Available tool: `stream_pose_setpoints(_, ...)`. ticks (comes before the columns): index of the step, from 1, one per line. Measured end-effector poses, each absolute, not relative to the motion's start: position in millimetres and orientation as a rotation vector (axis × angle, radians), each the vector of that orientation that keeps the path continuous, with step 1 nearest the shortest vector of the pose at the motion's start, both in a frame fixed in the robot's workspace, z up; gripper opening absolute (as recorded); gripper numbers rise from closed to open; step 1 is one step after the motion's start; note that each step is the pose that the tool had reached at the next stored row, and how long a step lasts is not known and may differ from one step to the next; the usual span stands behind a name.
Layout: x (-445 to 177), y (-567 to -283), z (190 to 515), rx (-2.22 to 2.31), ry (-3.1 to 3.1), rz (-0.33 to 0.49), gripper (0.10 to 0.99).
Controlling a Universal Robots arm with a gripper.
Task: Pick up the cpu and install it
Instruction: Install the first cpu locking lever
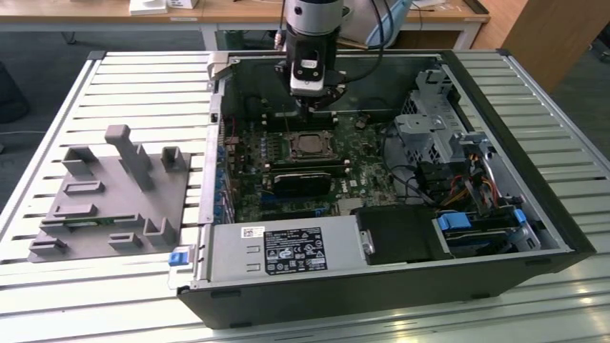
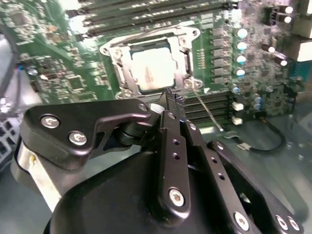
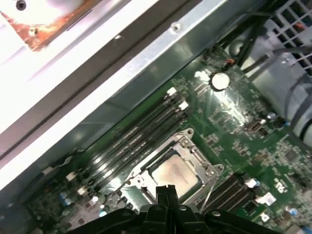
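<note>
The cpu (image 1: pixel 307 145), a silver square with a pale rim, lies flat in the metal-framed socket (image 2: pixel 115 54) on the green motherboard (image 1: pixel 367 168) inside the open computer case. It shows in both wrist views, as the cpu (image 2: pixel 151 68) and the cpu (image 3: pixel 174 173). My gripper (image 1: pixel 313 107) hangs just above the socket's far edge, apart from the chip. Its black fingertips (image 2: pixel 174 97) are pressed together with nothing between them, and the gripper (image 3: pixel 165 191) is shut. A thin wire lever (image 2: pixel 207 109) sticks out beside the socket.
Memory slots (image 3: pixel 141 131) flank the socket. The case's metal wall (image 1: pixel 217 121) rises on the exterior view's left, with a grey tray (image 1: pixel 105 193) of upright holders beyond it. Drive cages and cables (image 1: pixel 448 143) fill the right, and a power supply (image 1: pixel 286 250) sits at the front.
</note>
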State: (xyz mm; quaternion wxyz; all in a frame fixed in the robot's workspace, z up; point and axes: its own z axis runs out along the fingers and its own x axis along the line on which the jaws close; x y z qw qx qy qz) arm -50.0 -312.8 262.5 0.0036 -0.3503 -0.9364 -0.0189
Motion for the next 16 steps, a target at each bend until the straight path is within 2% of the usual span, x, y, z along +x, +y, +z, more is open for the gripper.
stream_pose_setpoints(16,-50.1,-313.1,258.4,-0.744,-3.061,-0.066,0.106)
